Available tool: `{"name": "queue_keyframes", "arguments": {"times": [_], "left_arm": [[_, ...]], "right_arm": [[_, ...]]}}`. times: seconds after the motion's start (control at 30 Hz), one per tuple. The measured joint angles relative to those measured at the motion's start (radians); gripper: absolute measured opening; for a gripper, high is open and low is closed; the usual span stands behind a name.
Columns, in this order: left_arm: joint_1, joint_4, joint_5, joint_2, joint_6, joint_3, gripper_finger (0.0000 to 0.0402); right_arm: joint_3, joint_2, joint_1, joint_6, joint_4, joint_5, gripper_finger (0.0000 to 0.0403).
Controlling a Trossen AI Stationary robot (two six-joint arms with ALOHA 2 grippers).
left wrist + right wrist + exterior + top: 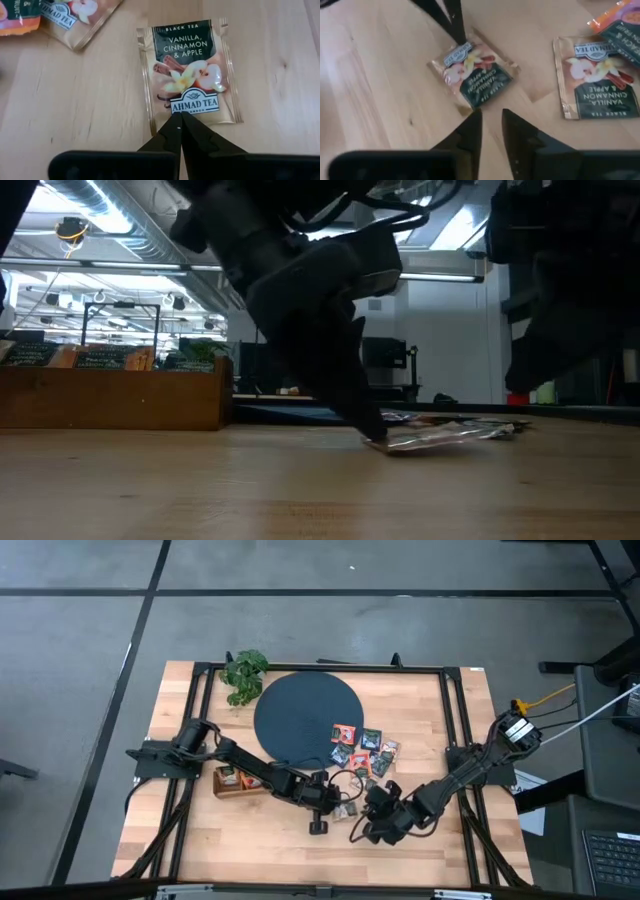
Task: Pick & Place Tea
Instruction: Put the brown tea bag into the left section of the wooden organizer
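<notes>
"Ahmad Tea" vanilla sachet [187, 75], seemingly pinched.

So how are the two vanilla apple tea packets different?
The pinched sachet has the left end effector shut on its edge; the other sachet lies untouched. The pinched sachet sits crooked and looks crinkled; the other sachet lies flatter. Both read vanilla, cinnamon and apple.

A light wooden worktop [190, 840] with a black frame stands on a grey floor [80, 690] crossed by dark lines. Behind it, an open room with white walls [450, 330], ceiling ducts [130, 235] and bright strip lights [100, 215].
</notes>
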Motion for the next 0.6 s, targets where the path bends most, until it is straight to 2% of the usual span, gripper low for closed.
{"name": "queue_keyframes", "arguments": {"times": [0.2,0.33,0.47,0.6], "left_arm": [[0.004,-0.002,0.017,0.009,-0.01,0.001,0.0003],[0.004,-0.005,0.018,0.01,-0.011,0.0,0.0003],[0.003,-0.007,0.016,0.011,-0.011,0.0,0.0003],[0.003,-0.003,0.012,0.012,-0.006,-0.002,0.0002]], "right_arm": [[-0.093,0.0,-0.005,0.049,0.212,-0.027,0.0146],[-0.198,0.0,-0.01,0.093,0.437,-0.045,0.0181],[-0.29,0.0,-0.014,0.135,0.625,-0.046,0.0201],[-0.334,0.0,-0.018,0.182,0.676,-0.045,0.0204]]}}
